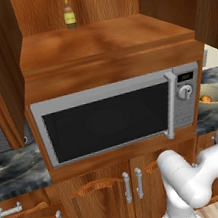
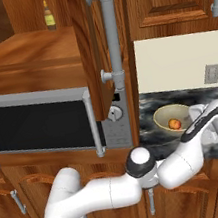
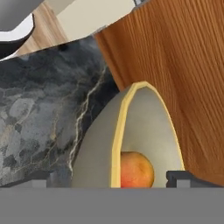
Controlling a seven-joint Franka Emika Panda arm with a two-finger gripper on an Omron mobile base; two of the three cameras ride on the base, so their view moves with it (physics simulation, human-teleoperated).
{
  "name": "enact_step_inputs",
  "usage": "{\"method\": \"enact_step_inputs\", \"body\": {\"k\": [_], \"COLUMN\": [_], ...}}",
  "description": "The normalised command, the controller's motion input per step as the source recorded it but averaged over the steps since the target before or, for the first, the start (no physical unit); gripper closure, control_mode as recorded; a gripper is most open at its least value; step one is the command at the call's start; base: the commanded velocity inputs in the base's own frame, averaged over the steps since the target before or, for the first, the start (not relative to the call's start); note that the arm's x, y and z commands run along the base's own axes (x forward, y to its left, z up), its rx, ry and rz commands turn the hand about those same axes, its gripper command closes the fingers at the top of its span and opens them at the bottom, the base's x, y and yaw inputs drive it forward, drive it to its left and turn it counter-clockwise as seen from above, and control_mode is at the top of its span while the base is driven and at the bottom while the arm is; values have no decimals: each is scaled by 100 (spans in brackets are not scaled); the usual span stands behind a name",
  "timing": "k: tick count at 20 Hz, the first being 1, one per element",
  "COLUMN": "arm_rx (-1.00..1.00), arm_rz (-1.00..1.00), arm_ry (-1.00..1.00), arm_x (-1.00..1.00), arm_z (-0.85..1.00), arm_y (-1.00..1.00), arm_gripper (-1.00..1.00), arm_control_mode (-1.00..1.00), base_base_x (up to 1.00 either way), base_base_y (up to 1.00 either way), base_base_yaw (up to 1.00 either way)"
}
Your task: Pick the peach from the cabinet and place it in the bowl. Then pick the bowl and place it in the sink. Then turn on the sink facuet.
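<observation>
I see the peach (image 3: 136, 169) in the bowl (image 3: 151, 131) on the counter (image 3: 39, 122); gripper (image 3: 113, 177) released, astride the rim.

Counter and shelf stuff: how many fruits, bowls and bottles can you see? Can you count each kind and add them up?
Fruit: 1, the peach, lying inside the bowl.
Bowls: 1, the bowl on the dark counter.
Bottles: 1, the brown bottle on the cabinet shelf.
Total: 3
</observation>
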Motion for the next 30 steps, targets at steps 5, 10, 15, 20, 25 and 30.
{"method": "enact_step_inputs", "body": {"k": [5, 10, 15, 20, 25, 30], "arm_rx": [0, 0, 0, 0, -1, -9], "arm_rz": [0, 0, 0, 0, 4, 9], "arm_ry": [-14, -13, -5, -1, -6, -2], "arm_x": [-11, -14, -1, -10, -56, -77], "arm_z": [0, 0, 0, 29, 76, 28], "arm_y": [0, 0, 0, 0, -12, -8], "arm_gripper": [100, 100, 100, 100, 100, 100], "arm_control_mode": [-100, -100, -100, -100, -100, -100], "base_base_x": [0, 0, 0, 0, 0, 0], "base_base_y": [0, 0, 0, 0, 0, 0], "base_base_yaw": [0, 0, 0, 0, 0, 0]}}
